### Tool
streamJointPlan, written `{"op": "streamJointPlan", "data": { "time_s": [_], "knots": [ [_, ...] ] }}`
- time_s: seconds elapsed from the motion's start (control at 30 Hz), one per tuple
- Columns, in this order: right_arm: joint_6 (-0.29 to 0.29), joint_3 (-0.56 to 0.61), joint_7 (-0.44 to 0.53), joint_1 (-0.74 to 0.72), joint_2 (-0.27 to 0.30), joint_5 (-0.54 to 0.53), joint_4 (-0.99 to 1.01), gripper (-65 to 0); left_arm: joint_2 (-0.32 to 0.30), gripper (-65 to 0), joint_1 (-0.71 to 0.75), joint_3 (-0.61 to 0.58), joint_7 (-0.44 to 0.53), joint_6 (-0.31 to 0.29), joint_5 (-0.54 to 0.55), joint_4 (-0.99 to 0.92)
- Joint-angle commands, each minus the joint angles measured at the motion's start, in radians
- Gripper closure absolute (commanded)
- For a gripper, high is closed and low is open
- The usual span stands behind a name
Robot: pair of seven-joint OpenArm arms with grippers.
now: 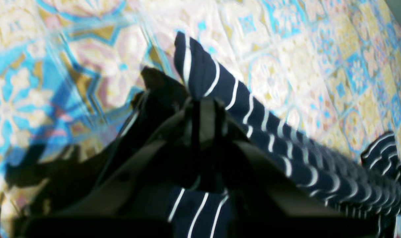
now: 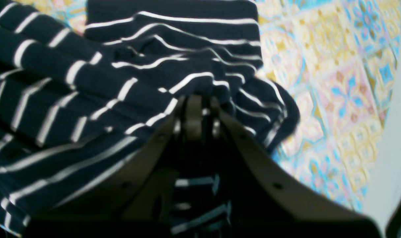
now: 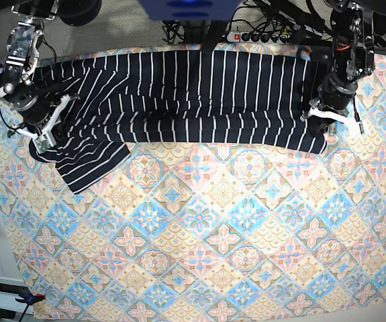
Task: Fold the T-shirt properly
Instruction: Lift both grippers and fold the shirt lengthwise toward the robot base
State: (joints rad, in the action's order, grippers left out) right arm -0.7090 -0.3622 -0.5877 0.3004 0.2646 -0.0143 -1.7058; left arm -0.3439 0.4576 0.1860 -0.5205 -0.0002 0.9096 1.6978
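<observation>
The T-shirt (image 3: pixel 193 94), dark navy with thin white stripes, lies stretched in a long band across the far side of the table. One sleeve (image 3: pixel 88 164) hangs toward the front at the left. My left gripper (image 1: pixel 203 104) is shut on a pinched fold of the shirt (image 1: pixel 270 132) at its right end, and in the base view the left gripper (image 3: pixel 320 124) sits at that lower right corner. My right gripper (image 2: pixel 197 107) is shut on bunched shirt cloth (image 2: pixel 88 82) at the left end, where the base view shows the right gripper (image 3: pixel 45 137).
The pastel tile-patterned tablecloth (image 3: pixel 206 235) covers the table in front of the shirt. A power strip (image 3: pixel 266 35) and cables lie behind the far edge. A red clamp (image 3: pixel 28 298) holds the cloth's far left corner. White floor shows at the left.
</observation>
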Motion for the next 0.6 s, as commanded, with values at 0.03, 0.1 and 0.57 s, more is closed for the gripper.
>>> {"op": "streamJointPlan", "data": {
  "time_s": [0.03, 0.1, 0.57],
  "knots": [
    [0.011, -0.016, 0.015, 0.012, 0.017, 0.0, -0.021, -1.1, -0.014, 0.0, 0.016, 0.008, 0.023, -0.001, -0.002, 0.015],
    [0.011, -0.016, 0.018, 0.032, 0.017, 0.0, -0.023, -1.1, -0.014, 0.0, 0.033, 0.007, 0.023, -0.001, -0.002, 0.015],
    [0.011, -0.007, 0.015, 0.082, 0.017, 0.004, -0.018, -1.1, -0.014, 0.0, 0.082, -0.001, -0.003, 0.001, -0.013, -0.012]
  ]
}}
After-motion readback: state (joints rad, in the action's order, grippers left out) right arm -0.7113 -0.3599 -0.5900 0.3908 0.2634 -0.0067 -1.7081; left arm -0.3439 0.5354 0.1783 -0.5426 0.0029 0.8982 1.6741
